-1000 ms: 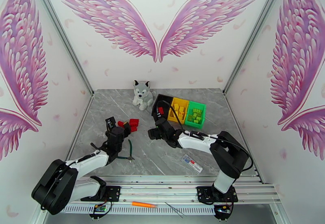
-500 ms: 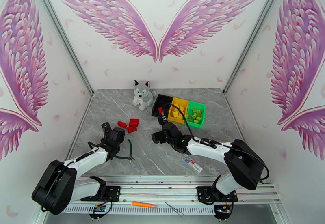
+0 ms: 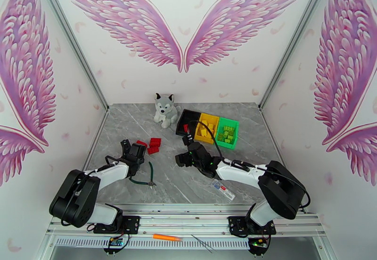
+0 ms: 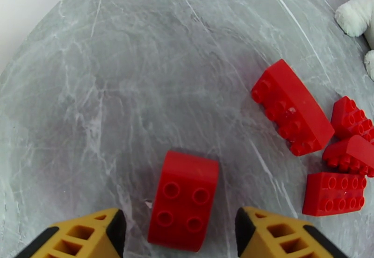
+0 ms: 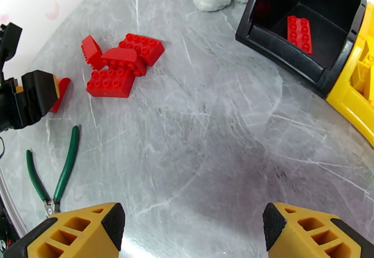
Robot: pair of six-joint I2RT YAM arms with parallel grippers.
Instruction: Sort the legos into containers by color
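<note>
Your left gripper (image 4: pixel 177 228) has slid back up to the red pile (image 4: pixel 348 154), jaws narrowing around a lone red brick (image 4: pixel 183 200) lying on the table (image 4: pixel 140 90), not yet touching. Arm stretched low. Your right gripper (image 5: pixel 189 226) hovers spread wide, empty, near the black bin (image 5: pixel 280 51).

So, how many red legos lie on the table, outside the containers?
5. One lego between the jaws of the left gripper; a cluster of four beside it. Others may be hidden.
</note>
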